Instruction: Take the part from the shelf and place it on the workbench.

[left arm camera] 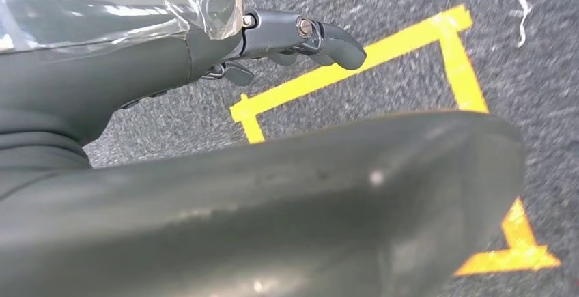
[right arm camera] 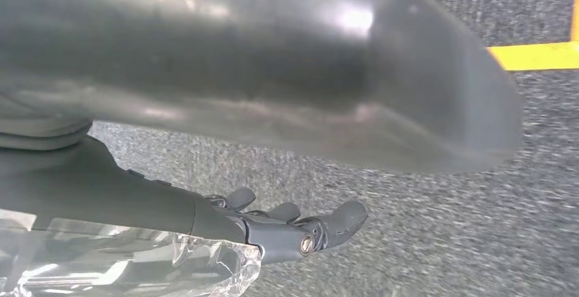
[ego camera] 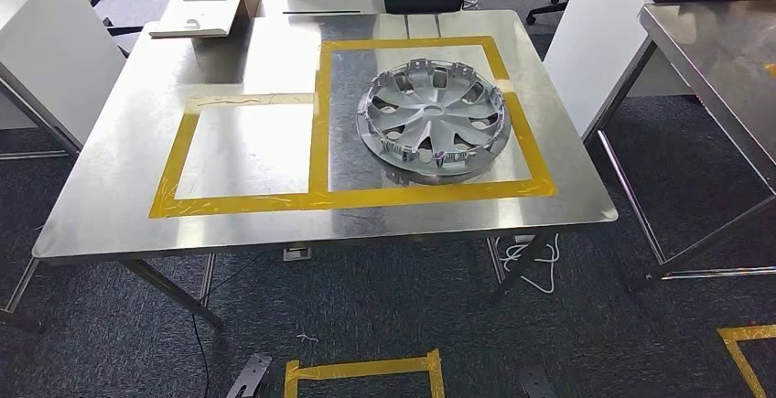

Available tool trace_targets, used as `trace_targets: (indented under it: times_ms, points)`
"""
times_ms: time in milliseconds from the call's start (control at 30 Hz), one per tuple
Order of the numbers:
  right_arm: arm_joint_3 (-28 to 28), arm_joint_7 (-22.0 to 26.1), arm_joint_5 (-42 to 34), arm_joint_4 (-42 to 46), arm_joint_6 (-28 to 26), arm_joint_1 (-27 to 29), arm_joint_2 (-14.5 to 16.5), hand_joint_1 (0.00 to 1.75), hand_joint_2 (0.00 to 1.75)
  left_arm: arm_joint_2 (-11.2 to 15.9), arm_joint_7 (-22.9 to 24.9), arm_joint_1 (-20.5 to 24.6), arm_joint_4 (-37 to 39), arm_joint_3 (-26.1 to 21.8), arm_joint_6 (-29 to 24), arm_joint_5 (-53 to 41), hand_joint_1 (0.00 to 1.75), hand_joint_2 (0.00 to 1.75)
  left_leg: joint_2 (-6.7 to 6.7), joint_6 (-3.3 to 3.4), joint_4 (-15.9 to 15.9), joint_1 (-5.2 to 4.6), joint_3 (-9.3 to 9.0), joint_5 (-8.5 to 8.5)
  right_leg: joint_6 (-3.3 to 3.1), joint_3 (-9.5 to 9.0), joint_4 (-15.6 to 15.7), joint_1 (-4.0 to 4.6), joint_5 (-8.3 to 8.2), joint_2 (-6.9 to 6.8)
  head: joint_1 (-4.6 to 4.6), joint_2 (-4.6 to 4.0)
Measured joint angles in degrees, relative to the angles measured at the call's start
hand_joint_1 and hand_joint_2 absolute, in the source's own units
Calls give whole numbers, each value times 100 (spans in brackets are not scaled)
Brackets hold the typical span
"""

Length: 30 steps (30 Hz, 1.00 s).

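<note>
Silver plastic wheel cover with spokes and a notched rim (ego camera: 432, 120) lies flat on the steel workbench (ego camera: 119, 142), inside the right-hand rectangle of yellow tape (ego camera: 319, 123), far from both hands. Left hand (left arm camera: 205, 58) hangs over grey carpet (left arm camera: 382, 3) beside a yellow floor marking (left arm camera: 355, 61), fingers (left arm camera: 328, 37) loosely extended, holding nothing. Right hand (right arm camera: 225, 222) hangs likewise, fingers (right arm camera: 341, 218) apart and slightly bent, empty.

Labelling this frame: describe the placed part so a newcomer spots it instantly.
On the steel workbench, yellow tape marks two rectangles side by side. The part lies in the right-hand one: a round silver wheel cover with spokes and cut-outs, the only object inside the tape.
</note>
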<state>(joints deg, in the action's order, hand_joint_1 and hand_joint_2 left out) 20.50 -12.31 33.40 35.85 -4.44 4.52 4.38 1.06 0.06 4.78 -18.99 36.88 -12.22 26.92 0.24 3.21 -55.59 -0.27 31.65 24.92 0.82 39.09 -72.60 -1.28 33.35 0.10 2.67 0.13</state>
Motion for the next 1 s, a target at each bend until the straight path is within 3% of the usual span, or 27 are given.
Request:
trace_targets:
  times_ms: [33, 67, 133, 200, 333, 400, 467, 500, 533, 567, 633, 700, 800, 867, 900, 1000]
  points:
    - [0, 0, -2, 0, -2, 7, -4, 0, 0, -4, 3, -1, 0, 10, 5, -1, 0, 0, -1, 0, -10, -10, 30, -18, 35, -27, -23, 0, -2, 0, 0, 0]
    - [0, 0, -4, 0, -3, 10, -11, 0, 0, -6, 5, 0, 0, 21, 6, -2, 0, 0, -1, -4, -26, -17, 56, -31, 81, -170, 186, -1, -85, -2, -1, 0]
    - [-4, 0, -14, 0, -4, 0, -29, 0, 0, -7, 11, 3, -4, 38, 7, 1, 0, 0, -2, -21, -87, -27, 104, -39, 145, -660, 1024, 1, -332, -6, -2, 0]
    - [-29, 0, -46, 0, -5, -14, -50, 0, 0, -5, 19, 7, -13, 54, 7, 9, 0, 0, -1, -62, -154, -52, 154, -40, 91, -928, 1546, 17, -473, -5, 5, 0]
    - [-109, 0, -96, -3, -13, -19, -77, 0, 0, 10, 35, 3, -18, 65, -3, 18, 0, 0, -9, -195, -232, -34, 221, -23, -80, -923, 1621, 16, -576, -5, 12, 0]
    - [-142, 1, -119, -4, -35, -29, -81, 0, 0, 22, 40, 3, -19, 68, -12, 20, 0, 0, -22, -272, -622, 1, 372, 289, -140, -905, 1633, -19, -629, -10, 39, 0]
    - [-173, 2, -151, -8, -68, -29, -90, 0, 0, 26, 49, 1, -20, 72, -16, 28, 0, 0, -27, -347, -1365, 51, 644, 730, -160, -849, 1628, -15, -670, -13, 63, 0]
    - [-188, 2, -164, -10, -82, -27, -93, 0, 0, 28, 52, -1, -20, 73, -17, 32, 0, 0, -26, -372, -1678, 73, 749, 863, -158, -823, 1626, -14, -689, -13, 63, 0]
    - [-205, 2, -172, -14, -92, -26, -96, 0, 0, 31, 56, -3, -20, 75, -17, 33, 0, 0, -26, -386, -1802, 89, 764, 885, -150, -804, 1624, -13, -705, -12, 63, 0]
    - [-220, 2, -175, -16, -98, -26, -98, 0, 0, 33, 58, -4, -20, 77, -17, 33, 0, 0, -25, -390, -1688, 101, 663, 796, -140, -794, 1624, -15, -717, -10, 63, 0]
    - [-246, 2, -176, -19, -102, -27, -98, 0, 0, 39, 60, 1, -20, 78, -17, 33, 0, 0, -30, -366, -904, 109, 197, 459, -113, -796, 1624, -18, -734, -7, 63, 0]
    - [-263, 3, -178, -20, -104, -34, -97, 0, 0, 45, 60, 11, -22, 78, -17, 33, 0, 0, -37, -320, -259, 85, -150, 273, -67, -780, 1620, 4, -761, -6, 60, 0]
    - [-279, 4, -179, -20, -107, -37, -99, 0, 0, 48, 62, 5, -26, 81, -16, 33, 0, 0, -38, -221, -125, 44, -156, 221, 39, -729, 1637, 5, -823, -8, 60, 0]
    - [-284, 5, -179, -20, -108, -34, -102, 0, 0, 48, 63, 11, -31, 83, -16, 33, 0, 0, -24, -117, -54, 55, -133, 133, 63, -641, 1513, -7, -736, -9, 52, 0]
    - [-286, 5, -179, -20, -109, -34, -103, 0, 0, 47, 63, 18, -33, 84, -19, 33, 0, 0, -16, -66, -18, 60, -113, 87, 44, -541, 1303, -9, -604, -10, 45, 0]
    - [-291, 6, -193, -21, -114, -30, -118, 0, 0, 43, 65, 20, -35, 89, -26, 33, 0, 0, -10, 0, -15, 22, 14, -5, -13, -72, 169, -13, -60, -9, 33, 0]
